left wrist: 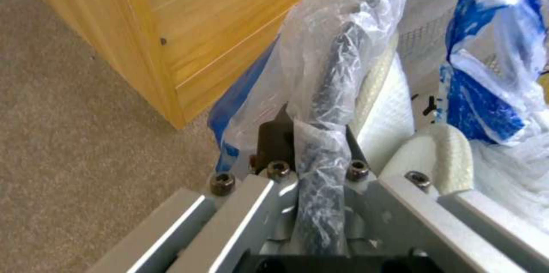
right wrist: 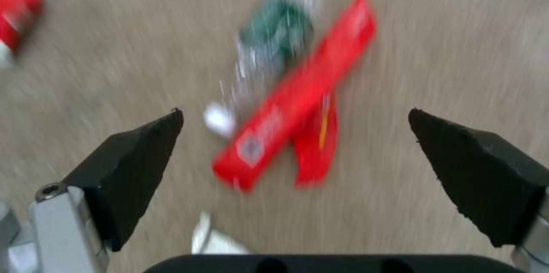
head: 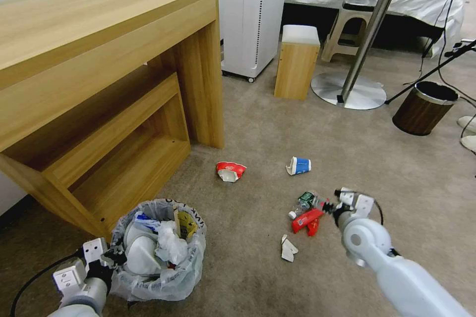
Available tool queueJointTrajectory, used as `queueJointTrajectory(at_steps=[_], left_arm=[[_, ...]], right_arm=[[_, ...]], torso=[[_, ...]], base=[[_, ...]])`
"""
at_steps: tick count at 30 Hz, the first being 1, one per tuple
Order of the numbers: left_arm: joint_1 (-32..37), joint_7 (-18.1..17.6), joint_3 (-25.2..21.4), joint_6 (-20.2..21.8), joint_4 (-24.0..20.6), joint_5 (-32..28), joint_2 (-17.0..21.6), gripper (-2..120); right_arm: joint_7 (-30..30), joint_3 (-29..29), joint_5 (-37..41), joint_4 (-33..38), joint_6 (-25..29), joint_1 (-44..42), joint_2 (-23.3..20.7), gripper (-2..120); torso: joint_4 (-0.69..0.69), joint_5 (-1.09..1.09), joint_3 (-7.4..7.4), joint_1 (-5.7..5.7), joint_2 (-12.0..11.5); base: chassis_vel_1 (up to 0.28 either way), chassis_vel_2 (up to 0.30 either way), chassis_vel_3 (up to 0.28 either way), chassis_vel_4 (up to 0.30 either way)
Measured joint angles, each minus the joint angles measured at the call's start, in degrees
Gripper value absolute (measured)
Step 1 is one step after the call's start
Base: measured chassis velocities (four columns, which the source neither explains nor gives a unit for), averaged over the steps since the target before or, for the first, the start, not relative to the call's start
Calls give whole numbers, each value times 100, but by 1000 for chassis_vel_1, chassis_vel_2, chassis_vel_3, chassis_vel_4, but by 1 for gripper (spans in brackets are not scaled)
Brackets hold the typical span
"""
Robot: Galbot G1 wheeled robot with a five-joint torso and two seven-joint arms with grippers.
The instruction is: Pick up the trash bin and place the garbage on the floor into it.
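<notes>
The trash bin (head: 159, 252), lined with a crinkly whitish bag and holding crumpled litter, stands on the beige floor (head: 258, 124) at the front left. My left gripper (head: 112, 256) is shut on its left rim; in the left wrist view the gripper (left wrist: 317, 129) pinches the bag-covered rim (left wrist: 337, 62). My right gripper (head: 329, 205) hangs open just above the red packet (head: 307, 219) and green-labelled bottle (head: 305, 201). In the right wrist view the open gripper (right wrist: 296, 114) straddles the red packet (right wrist: 337, 58), with the bottle (right wrist: 277, 28) beyond. Also on the carpet: a red-white cup (head: 230, 170), a blue-white cup (head: 298, 165) and a white paper scrap (head: 288, 248).
A wooden desk (head: 99, 74) with a lower shelf stands close beside the bin on the left. Farther back are a wood-grain bin with a metal rim (head: 425, 107), a round table's metal base (head: 349, 90), a small wooden stool (head: 296, 62) and white slippers (head: 468, 122) at the right edge.
</notes>
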Motion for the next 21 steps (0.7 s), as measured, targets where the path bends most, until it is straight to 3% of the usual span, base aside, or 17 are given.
queueJointTrajectory(at_steps=[7, 9, 21], left_arm=[[-32, -5, -8, 0, 75, 0, -23, 1], [-62, -13, -17, 0, 113, -2, -44, 1], [-151, -38, -51, -45, 217, -16, -76, 1]], right_arm=[[-64, -286, 100, -493, -392, 114, 330, 100], [-169, -510, 96, -847, -535, 253, 602, 100], [-546, -1185, -496, -1606, -483, 535, 1359, 100]], torso=[[-1, -1, 0, 0, 0], [0, 0, 0, 0, 0], [1, 0, 0, 0, 0]], base=[[0, 0, 0, 0], [0, 0, 0, 0], [0, 0, 0, 0]])
